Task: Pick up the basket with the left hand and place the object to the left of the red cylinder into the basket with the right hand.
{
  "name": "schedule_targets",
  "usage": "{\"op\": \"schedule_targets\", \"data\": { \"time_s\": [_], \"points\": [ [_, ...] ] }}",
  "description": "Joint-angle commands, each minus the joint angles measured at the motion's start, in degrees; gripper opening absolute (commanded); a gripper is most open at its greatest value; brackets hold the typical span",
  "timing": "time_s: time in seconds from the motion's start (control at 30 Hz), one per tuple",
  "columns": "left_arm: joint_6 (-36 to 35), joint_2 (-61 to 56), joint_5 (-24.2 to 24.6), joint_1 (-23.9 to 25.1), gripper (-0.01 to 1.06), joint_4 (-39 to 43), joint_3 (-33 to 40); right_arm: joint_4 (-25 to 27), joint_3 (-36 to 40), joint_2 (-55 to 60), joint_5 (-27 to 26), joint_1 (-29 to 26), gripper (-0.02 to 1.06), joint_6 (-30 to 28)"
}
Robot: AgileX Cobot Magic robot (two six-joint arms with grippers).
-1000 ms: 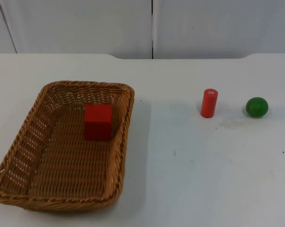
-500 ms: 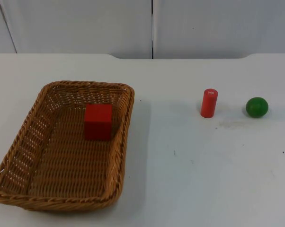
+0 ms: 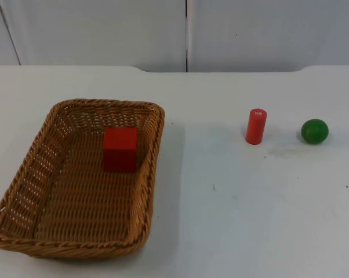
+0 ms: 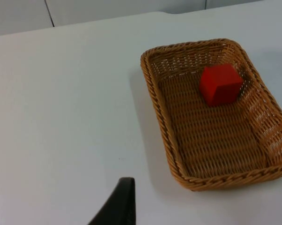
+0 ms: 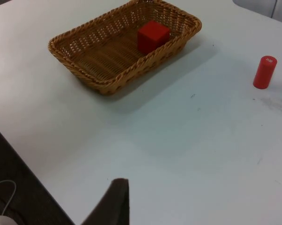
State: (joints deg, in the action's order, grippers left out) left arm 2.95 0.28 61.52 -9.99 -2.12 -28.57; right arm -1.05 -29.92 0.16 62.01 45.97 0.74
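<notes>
One wicker basket (image 3: 76, 179) on the worktop (image 3: 232, 220) holds one red cube (image 3: 120, 149); one red cylinder (image 3: 256, 126) stands upright, one green ball (image 3: 315, 131) just right of it. Both arms wait, raised off the worktop; can't tell either end effector's opening, neither has hold of anything visible.

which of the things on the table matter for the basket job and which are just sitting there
Part of the job:
- wicker basket, resting on the table, to be lifted by the left arm
- red cube, left of the cylinder, already lying inside the basket
- red cylinder, upright, the landmark

Just lying about:
- green ball, to the right of the cylinder
- white table
</notes>
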Motion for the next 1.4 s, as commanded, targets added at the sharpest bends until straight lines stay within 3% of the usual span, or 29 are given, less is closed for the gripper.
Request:
{"op": "schedule_targets", "data": {
  "time_s": [0.0,1.37],
  "points": [
    [-0.5,-0.3,0.1,-0.3,1.05,0.2,0.2,-0.3,0.4,-0.2,-0.3,-0.1,1.05,-0.1],
    [-0.5,-0.3,0.1,-0.3,1.05,0.2,0.2,0.0,0.4,-0.2,-0.3,-0.2,1.05,-0.3]
  ]
}}
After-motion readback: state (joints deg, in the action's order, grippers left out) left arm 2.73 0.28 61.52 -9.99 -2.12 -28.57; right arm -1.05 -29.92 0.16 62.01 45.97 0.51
